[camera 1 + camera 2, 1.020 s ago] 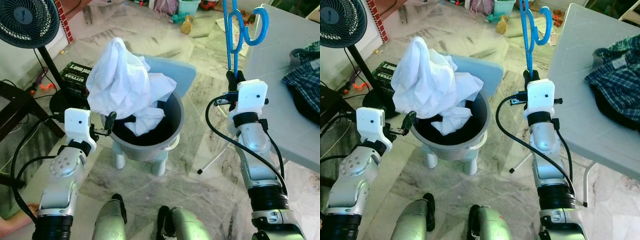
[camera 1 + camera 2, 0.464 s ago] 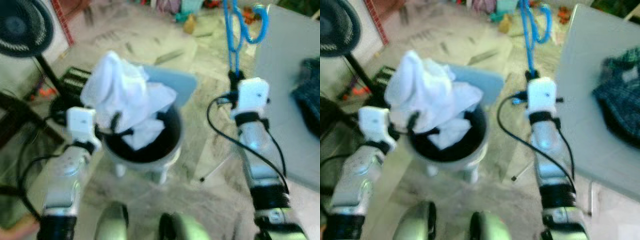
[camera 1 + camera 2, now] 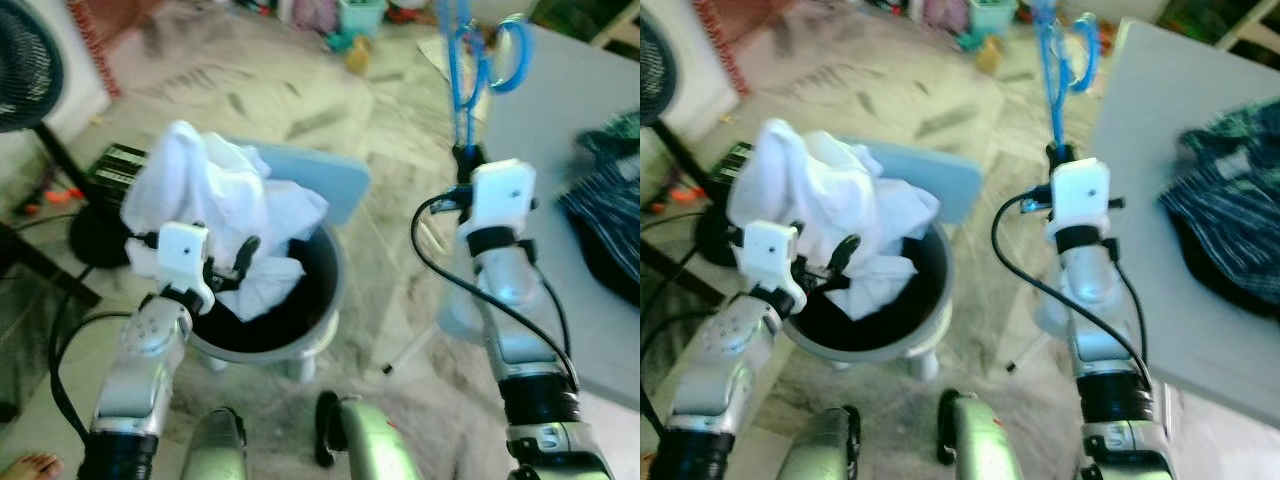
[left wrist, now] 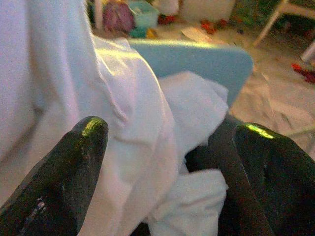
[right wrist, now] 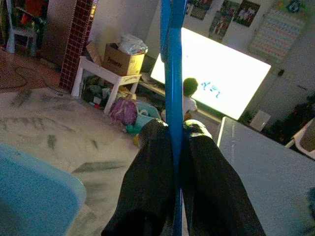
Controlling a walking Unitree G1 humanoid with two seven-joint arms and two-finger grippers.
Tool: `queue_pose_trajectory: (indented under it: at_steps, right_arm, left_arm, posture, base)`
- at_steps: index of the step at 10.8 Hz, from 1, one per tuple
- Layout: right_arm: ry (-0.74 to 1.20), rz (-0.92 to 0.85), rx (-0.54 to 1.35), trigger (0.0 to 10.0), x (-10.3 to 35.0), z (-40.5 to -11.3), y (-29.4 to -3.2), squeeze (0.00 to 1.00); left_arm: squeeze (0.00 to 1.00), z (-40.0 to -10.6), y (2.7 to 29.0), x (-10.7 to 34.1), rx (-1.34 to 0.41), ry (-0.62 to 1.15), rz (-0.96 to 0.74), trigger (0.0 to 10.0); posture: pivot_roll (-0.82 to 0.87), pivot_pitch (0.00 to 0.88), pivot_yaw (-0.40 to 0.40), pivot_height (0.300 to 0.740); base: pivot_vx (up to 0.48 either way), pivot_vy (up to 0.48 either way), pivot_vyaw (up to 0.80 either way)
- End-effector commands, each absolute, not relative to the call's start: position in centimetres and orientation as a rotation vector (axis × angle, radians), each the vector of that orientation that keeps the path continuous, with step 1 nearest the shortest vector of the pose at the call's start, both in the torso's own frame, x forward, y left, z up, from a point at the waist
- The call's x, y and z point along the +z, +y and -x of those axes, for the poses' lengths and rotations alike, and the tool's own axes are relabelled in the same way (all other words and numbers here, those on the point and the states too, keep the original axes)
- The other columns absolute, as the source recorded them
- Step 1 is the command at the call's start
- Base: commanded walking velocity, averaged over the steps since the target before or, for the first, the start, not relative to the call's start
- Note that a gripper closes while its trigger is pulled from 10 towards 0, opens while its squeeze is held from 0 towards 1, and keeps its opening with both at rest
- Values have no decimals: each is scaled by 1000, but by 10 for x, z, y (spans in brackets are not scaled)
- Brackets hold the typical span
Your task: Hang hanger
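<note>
- Overhead, from the left eye view, the right gripper (image 3: 465,155) sits at about two o'clock, clamped on the lower end of a blue hanger (image 3: 470,60) that rises upright beside the grey table (image 3: 560,130); a plaid cloth (image 3: 610,200) lies on that table at three o'clock.
- Right eye view: the left gripper (image 3: 845,250) reaches at nine o'clock into a dark basin (image 3: 890,310) heaped with white cloth (image 3: 820,205); a pale blue chair back stands just behind.
- Left wrist view: black fingers (image 4: 69,172) spread wide, the white cloth lying between and before them; whether they touch it, I cannot tell.
- Right wrist view: fingertips (image 5: 152,182) pressed narrow on the blue hanger's bar (image 5: 173,73), which runs toward twelve o'clock.
</note>
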State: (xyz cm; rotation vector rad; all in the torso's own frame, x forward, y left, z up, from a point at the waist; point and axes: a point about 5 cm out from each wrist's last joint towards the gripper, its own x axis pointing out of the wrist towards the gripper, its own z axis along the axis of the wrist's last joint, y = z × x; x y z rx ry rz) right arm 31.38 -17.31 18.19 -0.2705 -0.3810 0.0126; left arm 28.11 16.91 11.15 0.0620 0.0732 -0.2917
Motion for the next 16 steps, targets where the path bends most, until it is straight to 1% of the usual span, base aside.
queue_pose_trajectory:
  at_steps: [1, 2, 4, 5, 7, 8, 9, 11, 12, 13, 15, 16]
  right_arm:
    - [-377, 289, 16, 10000, 184, -306, -178, 0]
    - [-357, 304, 20, 10000, 181, -298, -182, 0]
    - [-301, 341, 39, 10000, 178, -272, -194, 0]
    - [-272, 352, 51, 10000, 178, -260, -197, 0]
    - [-234, 372, 64, 10000, 182, -243, -199, 0]
    - [-225, 376, 70, 10000, 184, -239, -200, 0]
    - [-218, 388, 89, 10000, 186, -238, -198, 0]
    - [-216, 394, 98, 10000, 187, -239, -197, 0]
    - [-220, 396, 105, 10000, 190, -240, -194, 0]
    - [-215, 392, 109, 10000, 190, -240, -192, 0]
    - [-213, 387, 117, 10000, 191, -241, -189, 0]
    - [-212, 387, 118, 10000, 191, -241, -189, 0]
  left_arm:
    - [0, -276, 166, 94, -324, 155, -61, 10000]
    - [0, -275, 166, 89, -330, 174, -70, 10000]
    - [0, -277, 170, 77, -329, 232, -79, 10000]
    - [0, -283, 168, 71, -338, 254, -84, 10000]
    - [0, -299, 169, 68, -316, 254, -147, 10000]
    - [0, -306, 172, 70, -292, 241, -182, 10000]
    - [0, -318, 177, 81, -265, 186, -258, 10000]
    - [0, -324, 177, 88, -266, 158, -289, 10000]
    - [0, -323, 173, 95, -288, 119, -337, 10000]
    - [0, -323, 174, 92, -278, 124, -344, 10000]
    - [0, -319, 187, 69, -261, 222, -337, 10000]
    - [0, -318, 190, 63, -261, 244, -347, 10000]
  posture:
    - [31, 314, -132, 740]
    - [-7, 350, -145, 740]
    - [-104, 422, -180, 740]
    - [-153, 445, -198, 740]
    - [-212, 472, -226, 740]
    - [-232, 481, -242, 740]
    - [-239, 482, -251, 740]
    - [-238, 475, -253, 740]
    - [-232, 471, -251, 740]
    - [-218, 470, -248, 740]
    - [-220, 470, -247, 740]
    - [-221, 469, -247, 740]
  base:
    - [0, 0, 0]
    - [0, 0, 0]
    - [0, 0, 0]
    - [0, 0, 0]
    - [0, 0, 0]
    - [0, 0, 0]
    - [0, 0, 0]
    - [0, 0, 0]
    - [0, 0, 0]
    - [0, 0, 0]
    - [0, 0, 0]
    - [0, 0, 0]
